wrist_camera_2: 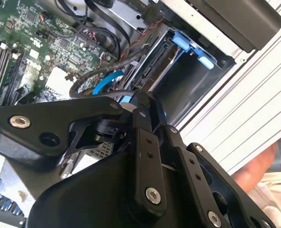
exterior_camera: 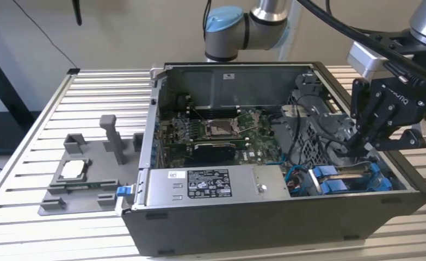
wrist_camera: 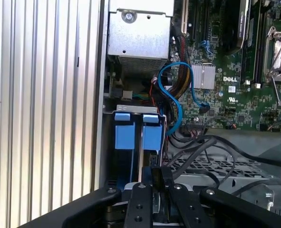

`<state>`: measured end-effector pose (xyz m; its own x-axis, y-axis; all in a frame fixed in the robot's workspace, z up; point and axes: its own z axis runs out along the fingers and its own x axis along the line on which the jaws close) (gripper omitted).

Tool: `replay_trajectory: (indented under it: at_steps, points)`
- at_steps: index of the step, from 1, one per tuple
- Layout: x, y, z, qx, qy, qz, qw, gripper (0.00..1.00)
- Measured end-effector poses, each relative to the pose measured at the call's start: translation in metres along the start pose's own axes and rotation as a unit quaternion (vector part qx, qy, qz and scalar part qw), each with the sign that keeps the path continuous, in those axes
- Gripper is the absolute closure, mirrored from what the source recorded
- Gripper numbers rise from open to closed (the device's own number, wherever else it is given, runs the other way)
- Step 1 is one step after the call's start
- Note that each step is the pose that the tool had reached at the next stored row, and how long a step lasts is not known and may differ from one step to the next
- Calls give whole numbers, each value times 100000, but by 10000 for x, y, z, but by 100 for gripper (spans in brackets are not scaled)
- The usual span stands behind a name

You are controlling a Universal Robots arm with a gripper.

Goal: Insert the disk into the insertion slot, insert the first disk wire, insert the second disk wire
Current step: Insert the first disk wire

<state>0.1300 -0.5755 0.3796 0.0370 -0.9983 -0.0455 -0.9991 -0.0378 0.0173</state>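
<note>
**Entry: drive-bay corner of open computer case [exterior_camera: 285,217], on slatted desk [exterior_camera: 89,98].**

- Recorded the claw [exterior_camera: 359,145] low inside that corner, tips drawn together. Could not tell whether a connector was pinched between them.
- Found the disk [exterior_camera: 343,182], in its blue carrier, just below the claw and seated in the insertion slot [wrist_camera_2: 197,80].
- Noted a blue data cable [wrist_camera: 176,102] looping loose just beyond the claw. Noted black cables [wrist_camera: 211,147] crossing close beside it.
- Logged the power-supply box [exterior_camera: 198,185] and motherboard [exterior_camera: 220,136] well apart from the claw.
- Logged a person's arm beyond the desk's edge, well away from the claw.

**Risks, as judged:**

- Plug reaching the disk's port tilted or off-line, so bending contacts or stopping short of seating.
- Claw linkage snagging the loose blue loop and dragging it taut against its socket.
- Excess downward push shifting the carrier in its bay.
- Slack black cables wedging between claw and cage wall and deflecting the approach.
- Arm reaching in near enough to be struck by an outward swing.
</note>
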Motion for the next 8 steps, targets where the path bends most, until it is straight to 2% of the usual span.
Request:
replay_trajectory:
  at_steps: [6, 8]
  points:
    - [35, 1, 14, 47, 4, -1, 100000, 81]
    - [45, 2, 26, 203, -1, -8, 100000, 81]
